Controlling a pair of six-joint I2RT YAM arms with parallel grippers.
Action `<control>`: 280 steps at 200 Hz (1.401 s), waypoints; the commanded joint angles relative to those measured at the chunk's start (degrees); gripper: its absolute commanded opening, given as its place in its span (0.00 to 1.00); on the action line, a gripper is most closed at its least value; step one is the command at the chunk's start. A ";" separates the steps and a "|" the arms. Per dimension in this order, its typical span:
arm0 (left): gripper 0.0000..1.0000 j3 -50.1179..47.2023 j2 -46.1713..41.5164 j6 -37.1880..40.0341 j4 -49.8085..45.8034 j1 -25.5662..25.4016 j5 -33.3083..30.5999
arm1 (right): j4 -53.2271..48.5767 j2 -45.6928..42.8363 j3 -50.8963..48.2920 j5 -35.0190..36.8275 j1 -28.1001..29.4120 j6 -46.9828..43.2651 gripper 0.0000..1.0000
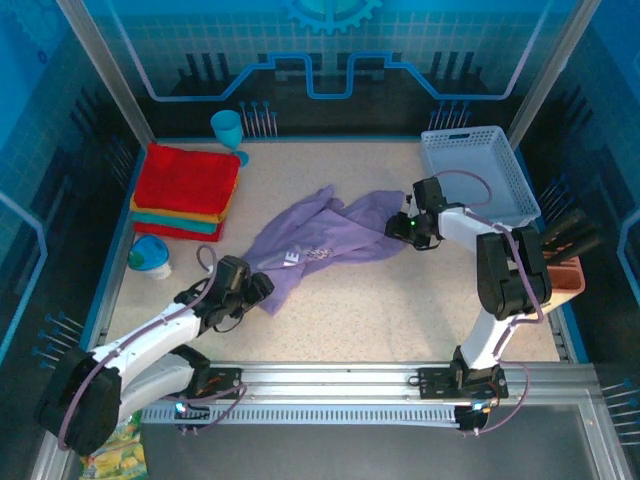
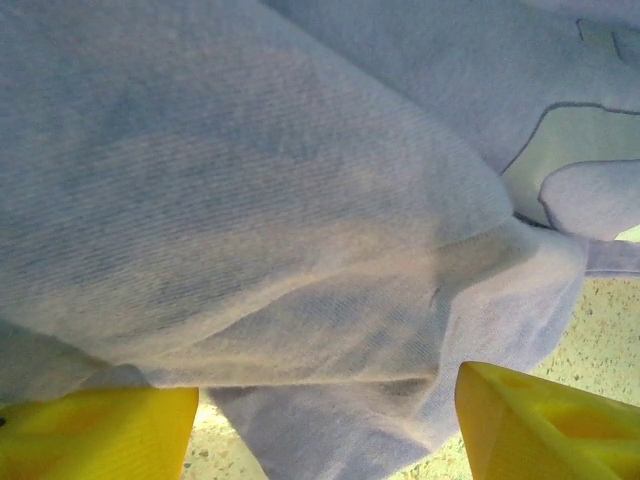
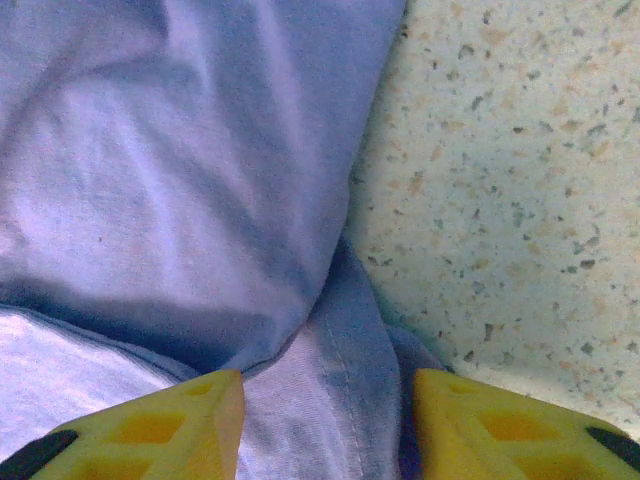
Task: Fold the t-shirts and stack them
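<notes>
While the speckled table [image 1: 400, 300] is lying open in front of the two arms, the lavender t-shirt [image 1: 320, 245] is sprawling crumpled across its middle, nowhere near flat, its white chest print peeking out of the folds. Over at the far left the folded stack [image 1: 185, 190] is sitting neatly, red on top with yellow-orange and teal showing beneath, well apart from the purple one. So the step in hand is looking like the spread-out: getting this last shirt laid flat before any folding. The left gripper [image 2: 328, 390] is working at the shirt's near-left end, its fingers standing wide apart with a thick bulge of cloth between them, nothing pinched. The right gripper [image 3: 328, 385] is sitting at the shirt's right end, its jaws also apart and straddling a stitched hem [image 3: 345, 350] that is running down between the fingers. Judging from this, the next move is calling for both pincers to come together on the cloth, then pull away from each other to draw it taut.
</notes>
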 commanded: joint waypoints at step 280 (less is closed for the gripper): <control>0.07 7.81 21.67 7.77 17.03 14.55 7.13 | -11.01 -16.31 -2.74 1.87 -2.21 -1.20 0.00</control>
